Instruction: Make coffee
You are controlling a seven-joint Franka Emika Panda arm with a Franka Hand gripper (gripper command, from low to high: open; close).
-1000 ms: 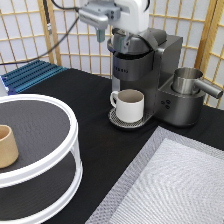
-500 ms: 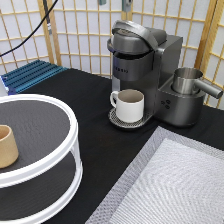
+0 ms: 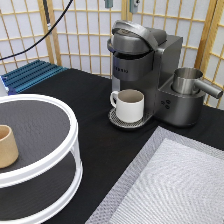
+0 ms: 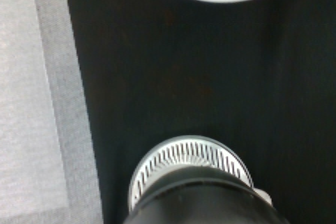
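The grey coffee machine (image 3: 150, 65) stands at the back of the black table with its lid (image 3: 131, 31) down. A cream mug (image 3: 130, 105) with a handle stands on its drip tray (image 3: 116, 120), under the spout. The coffee pod is not visible anywhere. My gripper (image 3: 120, 3) shows only as two tips at the exterior view's top edge, high above the machine, apart from each other and holding nothing. The wrist view looks straight down on the machine's dark head (image 4: 195, 200) and the drip tray's grate (image 4: 187, 155).
A tan handleless cup (image 3: 6, 146) sits on a white two-tier round stand (image 3: 70, 150) at the exterior view's left. A metal jug (image 3: 187, 80) stands beside the machine. A grey mat (image 3: 170, 185) covers the bottom right. A blue rack (image 3: 30, 75) and a paper screen stand behind.
My gripper has risen from just above the machine's lid to the exterior view's top edge. The machine, mug and cup have not moved.
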